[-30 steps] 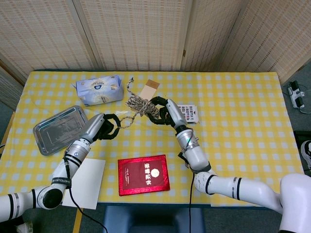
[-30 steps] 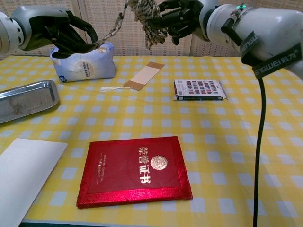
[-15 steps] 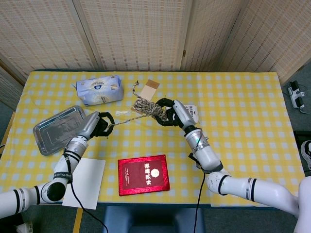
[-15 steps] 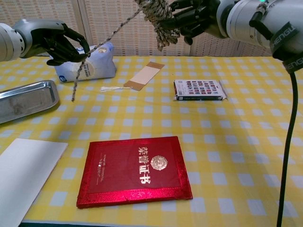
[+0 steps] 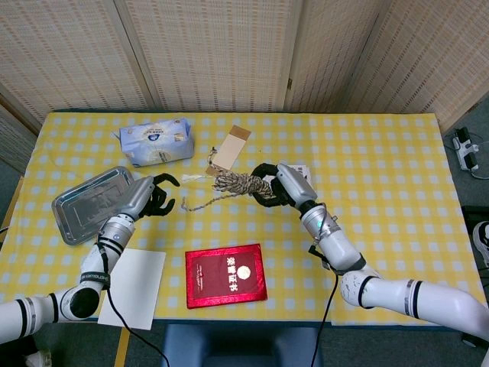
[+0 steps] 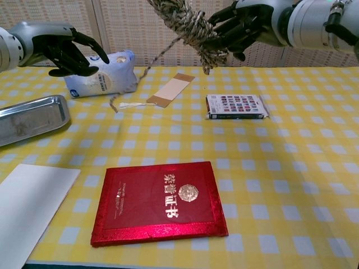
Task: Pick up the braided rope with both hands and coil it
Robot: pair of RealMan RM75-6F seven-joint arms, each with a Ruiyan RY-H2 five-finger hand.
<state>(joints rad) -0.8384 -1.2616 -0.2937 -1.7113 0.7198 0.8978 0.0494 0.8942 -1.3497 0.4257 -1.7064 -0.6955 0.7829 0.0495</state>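
Note:
The braided rope (image 5: 233,182) is a beige-and-dark bundle held above the table by my right hand (image 5: 272,188). In the chest view the bundle (image 6: 192,24) hangs at the top, gripped by the right hand (image 6: 242,28) from the right. A loose tail runs from the bundle down and left, its end near the table (image 6: 114,105). My left hand (image 5: 153,197) hovers to the left of the tail with fingers spread and nothing in it; the chest view shows the same left hand (image 6: 68,49) empty, in front of the tissue pack.
A blue tissue pack (image 5: 157,141) lies at the back left, with a metal tray (image 5: 90,203) in front of it. A red booklet (image 5: 227,275) and a white sheet (image 5: 137,287) lie near the front edge. A brown strip (image 6: 168,89) and a small printed box (image 6: 235,106) sit mid-table.
The left hand let go of the rope tail and opened; the tail swung down toward the table. The right hand moved right and slightly nearer with the bundle.

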